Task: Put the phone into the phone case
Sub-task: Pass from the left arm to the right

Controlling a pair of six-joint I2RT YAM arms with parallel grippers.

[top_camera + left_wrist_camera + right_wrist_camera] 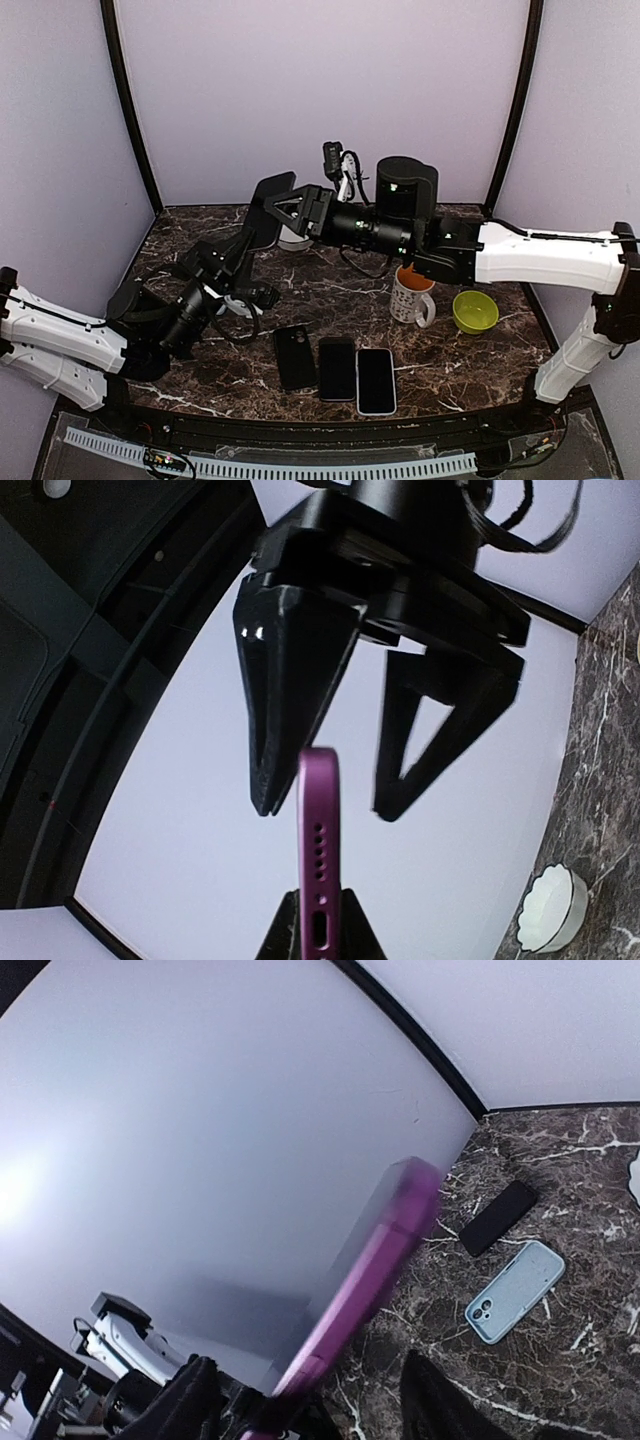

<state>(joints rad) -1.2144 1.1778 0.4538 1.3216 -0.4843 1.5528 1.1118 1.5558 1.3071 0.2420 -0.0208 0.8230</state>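
My left gripper (318, 925) is clenched on the port end of the phone (318, 850), holding it edge-on and raised above the marble table (600, 730). The phone's rim is glossy purple, with a row of small speaker holes beside a slot-shaped port. My right gripper (325, 810) is released. Its fingers are spread to either side of the phone's far end and are not clamped on it.
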